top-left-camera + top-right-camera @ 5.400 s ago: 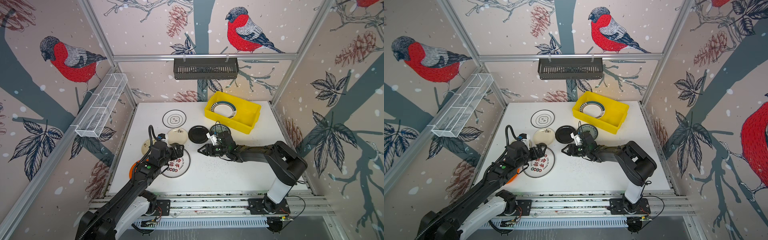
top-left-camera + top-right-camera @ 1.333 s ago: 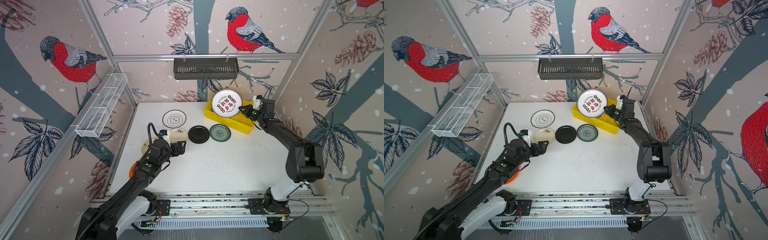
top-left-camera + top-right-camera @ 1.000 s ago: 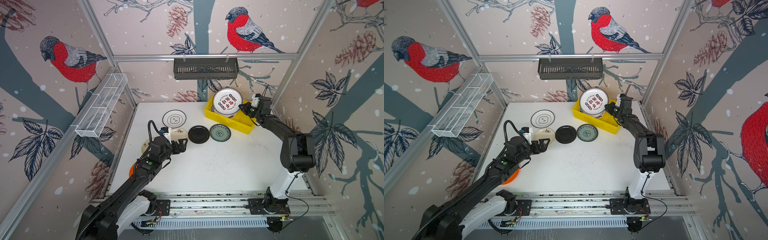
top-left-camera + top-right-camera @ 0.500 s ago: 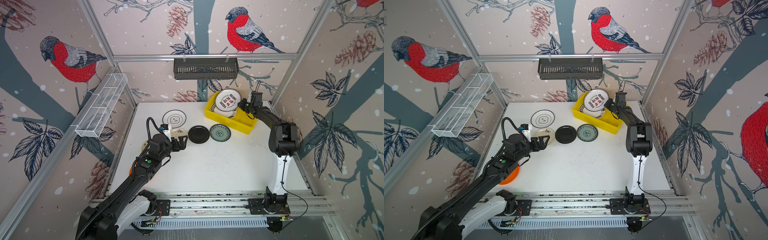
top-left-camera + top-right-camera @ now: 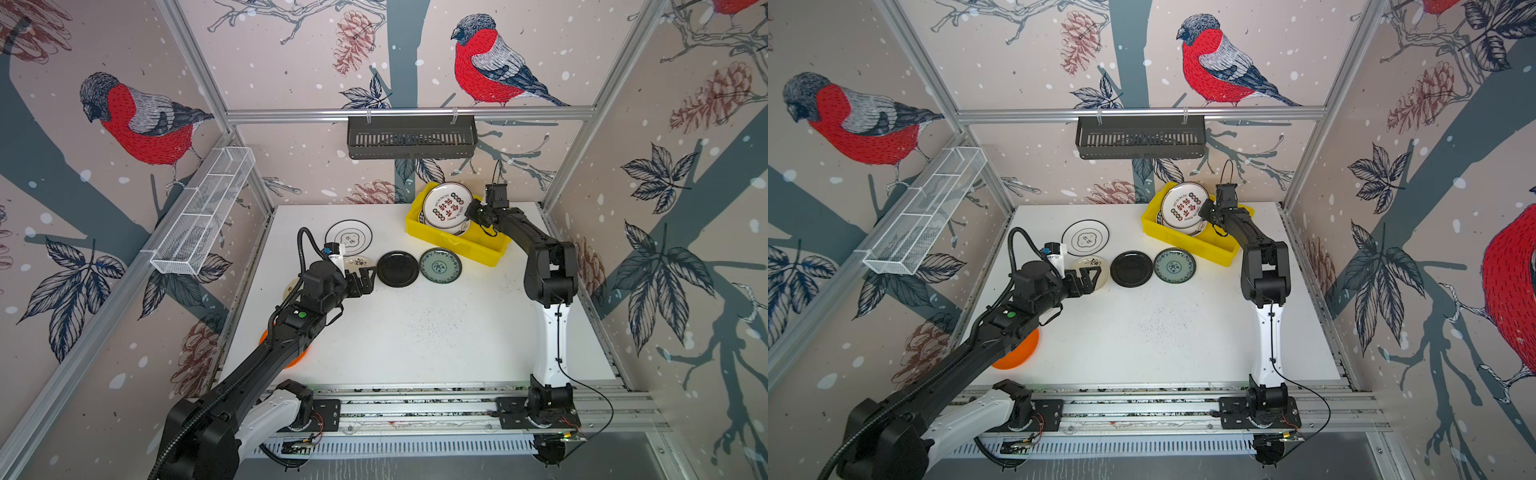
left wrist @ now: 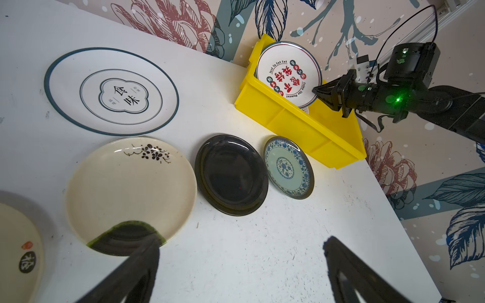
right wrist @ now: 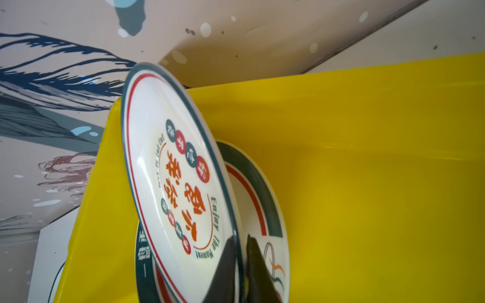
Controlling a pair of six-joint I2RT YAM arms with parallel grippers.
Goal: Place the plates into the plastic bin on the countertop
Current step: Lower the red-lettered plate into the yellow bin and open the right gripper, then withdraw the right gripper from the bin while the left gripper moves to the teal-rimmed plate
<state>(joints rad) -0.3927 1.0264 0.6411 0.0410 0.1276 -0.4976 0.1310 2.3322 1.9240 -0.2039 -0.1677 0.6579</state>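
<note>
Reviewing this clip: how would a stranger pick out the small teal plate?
Find the bright yellow rectangular plastic bin at the back right of the white speckled countertop. Just in front of its near wall lies the small round teal plate, flat on the countertop. Unlike the plain glossy black plate beside it, it has a blue floral rim.
</note>
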